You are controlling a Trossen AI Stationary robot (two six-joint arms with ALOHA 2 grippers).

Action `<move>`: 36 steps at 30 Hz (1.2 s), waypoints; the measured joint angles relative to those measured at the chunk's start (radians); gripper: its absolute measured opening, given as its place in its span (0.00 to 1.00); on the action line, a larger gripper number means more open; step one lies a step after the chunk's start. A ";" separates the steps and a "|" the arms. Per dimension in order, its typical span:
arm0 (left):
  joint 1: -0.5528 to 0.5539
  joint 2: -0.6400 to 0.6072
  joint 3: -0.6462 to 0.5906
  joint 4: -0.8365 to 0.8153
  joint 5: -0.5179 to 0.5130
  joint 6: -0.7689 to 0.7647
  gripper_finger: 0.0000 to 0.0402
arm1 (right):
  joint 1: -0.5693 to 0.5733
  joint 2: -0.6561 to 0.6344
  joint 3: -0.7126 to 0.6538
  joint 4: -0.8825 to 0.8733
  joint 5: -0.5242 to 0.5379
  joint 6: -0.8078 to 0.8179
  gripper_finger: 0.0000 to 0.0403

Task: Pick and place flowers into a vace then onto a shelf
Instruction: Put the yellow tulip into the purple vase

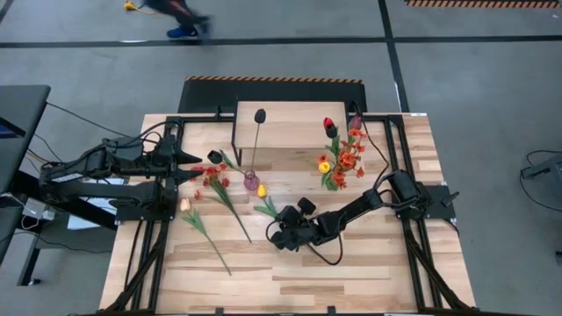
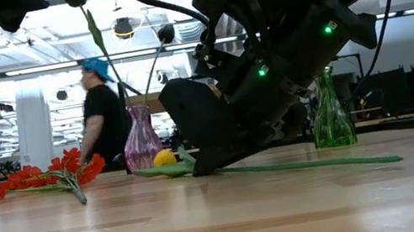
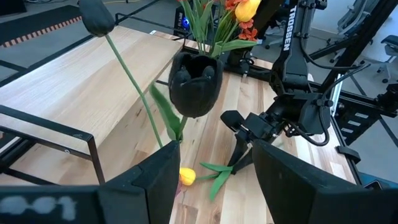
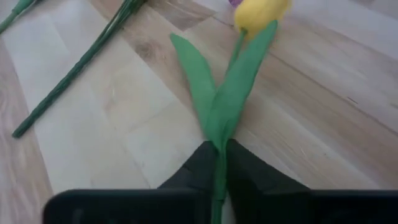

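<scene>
In the right wrist view the nearest thing is the right claw (image 4: 219,163), its two dark fingers (image 4: 194,167) pinched narrow onto the green stem of a yellow tulip (image 4: 258,14) that lies flat on the desk (image 4: 118,124), its two leaves spreading just ahead of the fingertips.

Seen from above and going left to right, the left claw (image 1: 195,167) hangs over the left part of the desk, its fingers part open with nothing between them. Just beyond its tip lies a red blossom spray (image 1: 213,178), and above it leans a dark tulip head (image 1: 215,157). Nearer the front edge lies a pale pink tulip (image 1: 185,204) with its long stem running toward the front. Near the middle stands a pink glass vase (image 1: 252,182) holding the leaning tulip and a dark maroon one (image 1: 260,115) whose head reaches over the shelf (image 1: 290,127). The shelf stands at the back of the desk. The yellow tulip rests just beside the vase, with the right claw on its stem. To the right, a green vase (image 2: 333,120) holds a bunch of red, yellow and orange flowers (image 1: 341,156). In the low view a person (image 2: 105,117) stands in the room behind.
</scene>
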 joint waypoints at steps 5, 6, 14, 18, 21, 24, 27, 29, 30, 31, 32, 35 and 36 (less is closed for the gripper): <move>0.000 0.000 0.000 -0.015 0.000 0.000 0.48 | 0.001 0.000 0.000 0.000 -0.001 0.031 0.02; 0.000 0.000 0.000 -0.017 0.000 0.000 0.48 | 0.001 0.000 0.000 0.000 -0.001 0.035 0.02; 0.000 0.000 0.000 -0.027 0.000 0.000 0.48 | 0.002 0.000 0.000 0.001 -0.001 0.050 0.02; 0.000 0.000 0.000 -0.028 0.000 0.000 0.48 | 0.004 0.000 0.000 0.001 0.000 0.050 0.01; 0.000 0.000 0.000 -0.028 0.000 0.000 0.48 | 0.009 0.001 0.000 0.001 0.004 0.067 0.02; 0.000 0.000 0.000 -0.028 0.000 0.000 0.48 | 0.021 0.002 0.000 0.004 0.021 0.077 0.02; 0.000 0.000 0.000 -0.028 0.000 0.000 0.48 | 0.034 0.002 0.000 0.003 0.024 0.098 0.01; 0.000 0.000 0.000 -0.028 0.000 0.000 0.48 | 0.043 0.002 0.000 0.003 0.027 0.109 0.01; 0.000 0.000 0.000 -0.028 0.000 -0.003 0.48 | 0.048 0.002 0.000 0.003 0.030 0.119 0.01; 0.000 0.000 0.000 -0.028 0.000 -0.005 0.48 | 0.052 0.003 0.000 0.003 0.031 0.125 0.01; 0.000 0.000 0.000 -0.028 0.000 -0.005 0.48 | 0.057 0.003 0.000 0.003 0.032 0.126 0.01; 0.000 0.000 0.000 -0.028 0.000 -0.010 0.48 | 0.071 0.003 0.000 0.001 0.035 0.132 0.01; 0.000 0.000 0.000 -0.028 0.000 -0.012 0.48 | 0.075 0.003 0.000 0.001 0.036 0.135 0.01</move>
